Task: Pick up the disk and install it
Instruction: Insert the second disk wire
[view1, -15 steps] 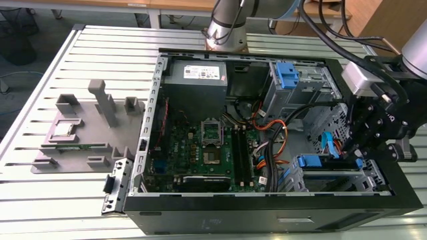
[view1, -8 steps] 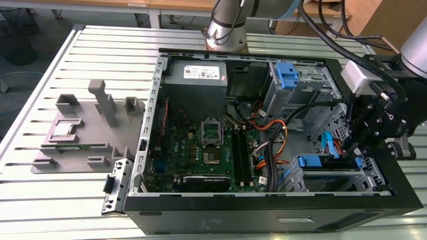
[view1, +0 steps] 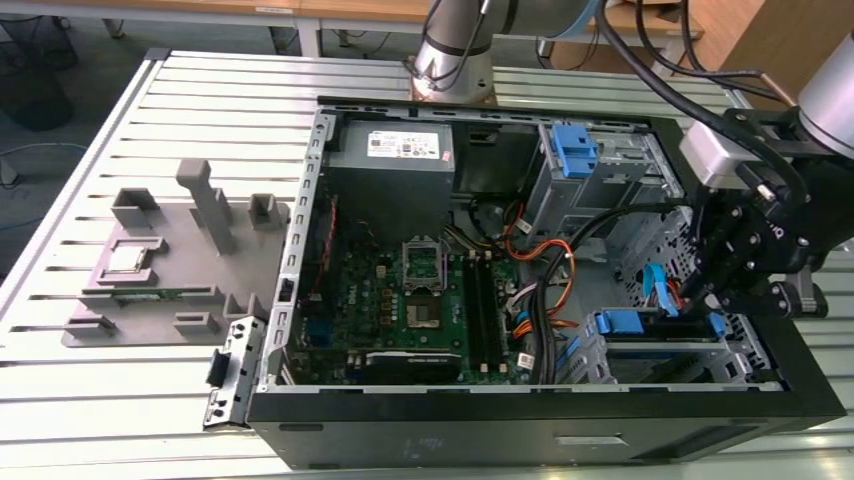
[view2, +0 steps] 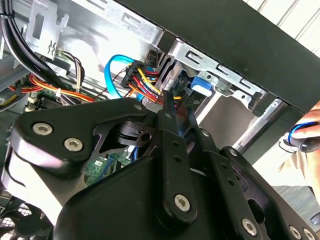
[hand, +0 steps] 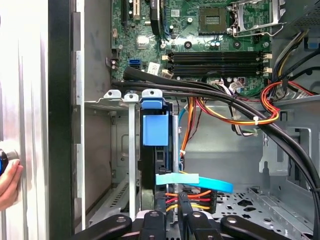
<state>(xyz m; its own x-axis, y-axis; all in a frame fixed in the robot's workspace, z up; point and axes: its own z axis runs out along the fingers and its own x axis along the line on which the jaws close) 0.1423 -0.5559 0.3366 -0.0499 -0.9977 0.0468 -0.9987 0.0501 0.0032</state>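
Looking nearest first, what do the fingers do, asks the trainee

They are drawn together, the technician answers. In the second wrist view the gripper (view2: 175, 107) has its tips closed to a narrow point, and I see nothing between them. They stand just beside the bundle of red and yellow wires (view2: 145, 80).

And the disk, where is it?

It stands on its edge inside the drive cage (hand: 112, 95), in the lower corner of the computer case (view1: 534, 420). In the first wrist view the disk (hand: 155, 127) shows its blue handle end at the mouth of the cage, and its dark body goes down toward the gripper. I judge that it sits in its slot, but how deep I cannot tell.

How will it handle?

I think it is stiff and rather heavy for its size, with smooth metal faces that can slip. It is also fragile inside, so a knock is bad for it. The blue rails and the handle are plastic and give a better hold than the metal. The label side I would not press.

Is anything in the way?

The light blue cable (hand: 195, 181) crosses just beside the disk, and the wires are soft and crowd this place. Farther off lies the motherboard (hand: 220, 45), well apart. At the outer side of the case a person's hand (hand: 7, 180) rests near a dark knob
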